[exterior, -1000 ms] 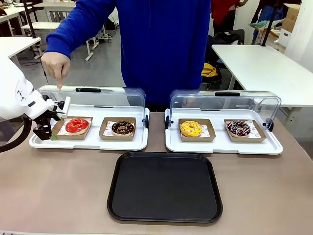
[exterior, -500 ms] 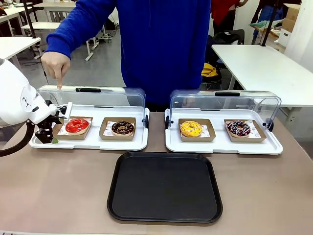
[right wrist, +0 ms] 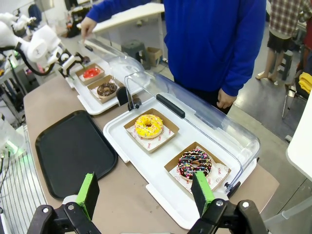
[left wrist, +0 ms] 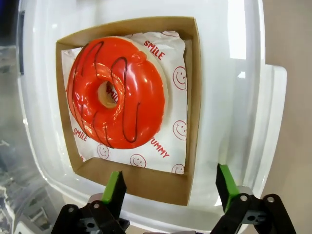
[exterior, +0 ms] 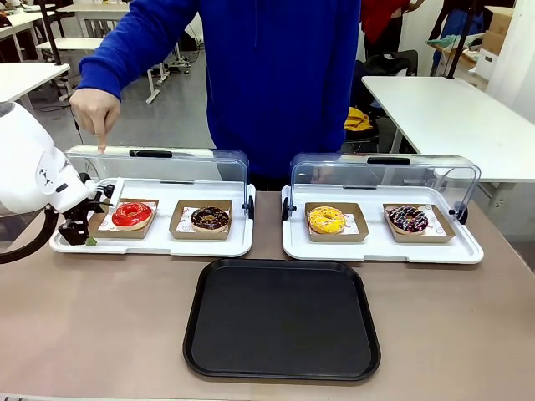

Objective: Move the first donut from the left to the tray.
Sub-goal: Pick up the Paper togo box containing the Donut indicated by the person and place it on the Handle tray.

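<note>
Now | left gripper [left wrist: 169,181] spread wide, holding nothing, one corner of the cardboard holder [left wrist: 131,179] between its fingers | red-iced donut [left wrist: 141,92] sits in that holder on the left white tray [exterior: 150,245] | black tray [exterior: 284,322] well apart, nearer the robot | right gripper [right wrist: 145,192] spread wide, holding nothing.

White table [exterior: 443,117] behind on the right, more white tables [exterior: 21,77] far left, grey floor [exterior: 180,113].

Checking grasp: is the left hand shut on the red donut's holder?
No, the left hand is open, pads apart at the holder's edge.
</note>
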Action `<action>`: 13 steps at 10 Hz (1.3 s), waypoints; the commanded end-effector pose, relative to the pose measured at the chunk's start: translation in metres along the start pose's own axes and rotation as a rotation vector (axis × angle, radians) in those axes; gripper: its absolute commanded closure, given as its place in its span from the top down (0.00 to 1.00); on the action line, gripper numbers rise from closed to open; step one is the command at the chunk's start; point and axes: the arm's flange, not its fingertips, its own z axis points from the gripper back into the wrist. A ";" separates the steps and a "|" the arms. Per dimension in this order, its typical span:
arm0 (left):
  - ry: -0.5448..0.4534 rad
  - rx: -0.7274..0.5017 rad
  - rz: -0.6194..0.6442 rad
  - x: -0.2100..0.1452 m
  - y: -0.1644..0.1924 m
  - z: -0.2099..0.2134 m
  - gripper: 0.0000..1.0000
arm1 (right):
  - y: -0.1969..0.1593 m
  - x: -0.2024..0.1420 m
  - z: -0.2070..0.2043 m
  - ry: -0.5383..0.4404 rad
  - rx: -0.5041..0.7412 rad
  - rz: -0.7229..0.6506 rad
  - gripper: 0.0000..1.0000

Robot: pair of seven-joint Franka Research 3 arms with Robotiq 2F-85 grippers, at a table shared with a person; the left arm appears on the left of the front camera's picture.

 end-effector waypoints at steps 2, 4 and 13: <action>0.017 -0.025 0.008 0.004 0.005 0.002 0.00 | -0.002 0.001 -0.002 -0.021 0.003 0.025 1.00; 0.012 -0.049 0.003 0.004 0.005 -0.002 0.00 | -0.002 0.001 -0.002 -0.021 0.003 0.025 1.00; 0.014 -0.138 -0.036 0.002 0.007 -0.002 0.00 | -0.002 0.001 -0.002 -0.021 0.003 0.025 1.00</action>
